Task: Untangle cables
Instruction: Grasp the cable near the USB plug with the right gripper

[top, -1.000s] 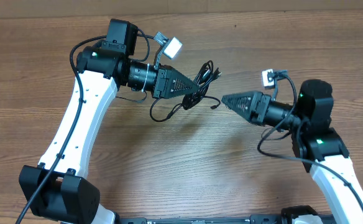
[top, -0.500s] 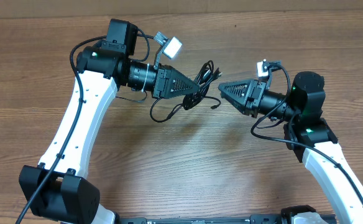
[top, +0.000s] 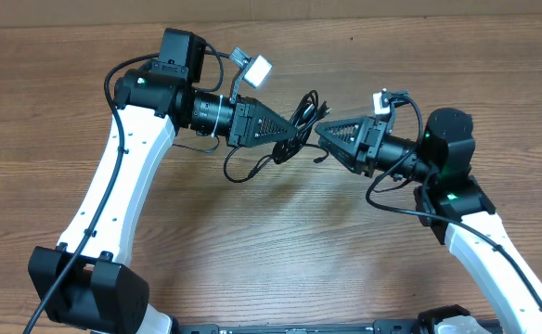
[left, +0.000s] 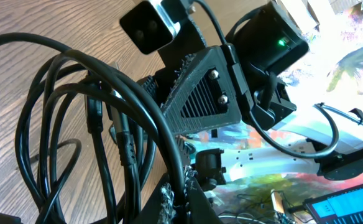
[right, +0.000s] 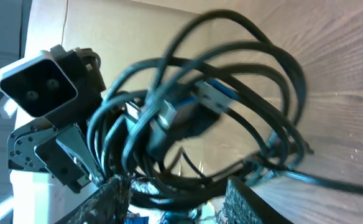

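Observation:
The cables (top: 301, 113) are a knotted bundle of thin black cords hanging well above the wood table (top: 252, 241). One loop (top: 238, 173) trails down to the left. My left gripper (top: 287, 131) is shut on a strand at the bundle's left side. In the left wrist view the cords (left: 63, 118) fan out past the closed left gripper (left: 184, 191). My right gripper (top: 321, 132) nears the bundle from the right. In the right wrist view the right gripper (right: 178, 199) is open, with several strands (right: 231, 118) and a silver-tipped plug (right: 168, 113) crossing just beyond its fingertips.
Thicker black cords run along both arms, with one loop (top: 396, 209) by the right arm. The left arm's wrist camera (top: 257, 70) sits just above the bundle. A small plug end (top: 319, 157) lies below the grippers. Cardboard (top: 271, 11) edges the table's far side.
My right gripper has swung left and slightly up, from clear of the bundle to just short of it. The left arm and the bundle have stayed in place.

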